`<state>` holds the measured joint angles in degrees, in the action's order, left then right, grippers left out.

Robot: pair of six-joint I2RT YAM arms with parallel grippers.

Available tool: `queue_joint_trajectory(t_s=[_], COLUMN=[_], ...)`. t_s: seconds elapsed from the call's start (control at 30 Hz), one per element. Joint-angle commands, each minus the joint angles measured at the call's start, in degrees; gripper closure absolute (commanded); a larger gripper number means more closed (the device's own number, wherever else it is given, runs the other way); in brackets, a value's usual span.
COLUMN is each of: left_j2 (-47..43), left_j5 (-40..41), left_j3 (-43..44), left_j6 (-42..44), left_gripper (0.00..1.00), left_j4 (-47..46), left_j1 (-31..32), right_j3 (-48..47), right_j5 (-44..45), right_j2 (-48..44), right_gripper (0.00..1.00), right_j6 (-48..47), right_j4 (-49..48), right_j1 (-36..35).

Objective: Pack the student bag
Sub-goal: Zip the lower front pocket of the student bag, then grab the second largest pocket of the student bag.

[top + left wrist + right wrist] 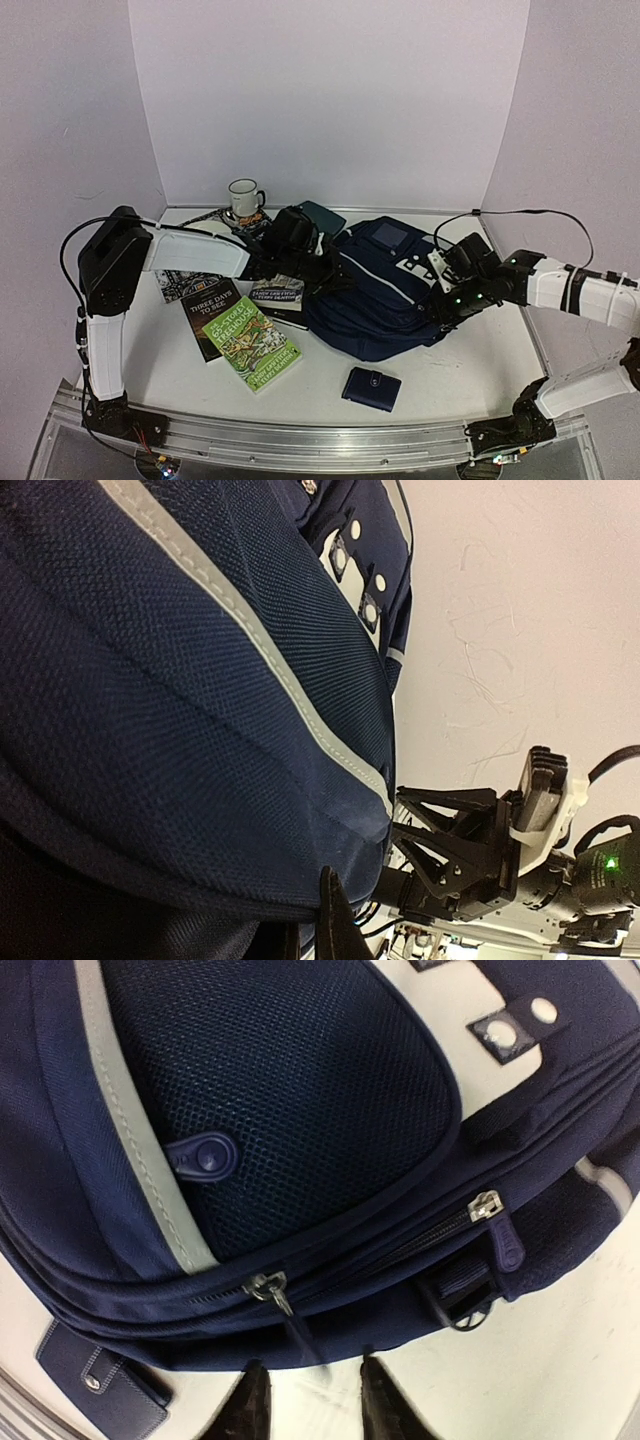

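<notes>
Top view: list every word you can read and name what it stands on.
"THREE DAYS TO SEE": on the dark book.
green book: title too blurred to read.
small book by the student bag: print too small.
mug: no readable text.

White table [480, 360] holds student bag [380, 290], books [250, 345], wallet [371, 388].

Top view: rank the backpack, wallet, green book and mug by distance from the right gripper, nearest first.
1. backpack: right at the right gripper, just to its left.
2. wallet: near the front edge, below the backpack.
3. green book: beyond the backpack, front left.
4. mug: back left, by the wall.
</notes>
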<state>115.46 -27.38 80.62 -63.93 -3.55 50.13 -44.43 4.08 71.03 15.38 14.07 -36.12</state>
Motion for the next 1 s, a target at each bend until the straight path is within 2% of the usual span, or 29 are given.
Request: queue_joint_trajectory(t_s=[0.0,0.1,0.3,0.63,0.73,0.97], left_j2=[-1.5,-0.7,-0.5,-0.8,-0.9,-1.0], left_j5=[3.2,3.7,4.0,3.5,3.2,2.8], left_j3=[4.6,5.2,5.7,5.2,5.2,4.9], left_j6=[1.3,1.1,1.1,0.9,0.9,0.9], left_gripper=[1.00,1.00,1.00,1.00,1.00,1.00], left_j4=[-3.6,-3.9,-3.9,-4.2,-4.3,-4.3], left_j1=[-1.2,-1.4,-1.5,-1.4,-1.4,-1.4], right_j3=[0.1,-0.3,-1.2,-3.1,-4.1,-6.7], right_j5=[3.6,1.5,-5.6,-17.5,-17.2,-17.7], right_j2=[-4.6,-4.2,1.1,11.6,13.5,16.9], right_gripper=[0.54,0.45,0.42,0.49,0.52,0.53], right_j6=[-1.5,-3.3,-6.1,-10.0,-11.0,-12.0], right_j4=[1.9,2.5,1.0,-5.9,-6.3,-6.9], right_j1=[1.2,4.1,11.3,20.4,21.9,23.9])
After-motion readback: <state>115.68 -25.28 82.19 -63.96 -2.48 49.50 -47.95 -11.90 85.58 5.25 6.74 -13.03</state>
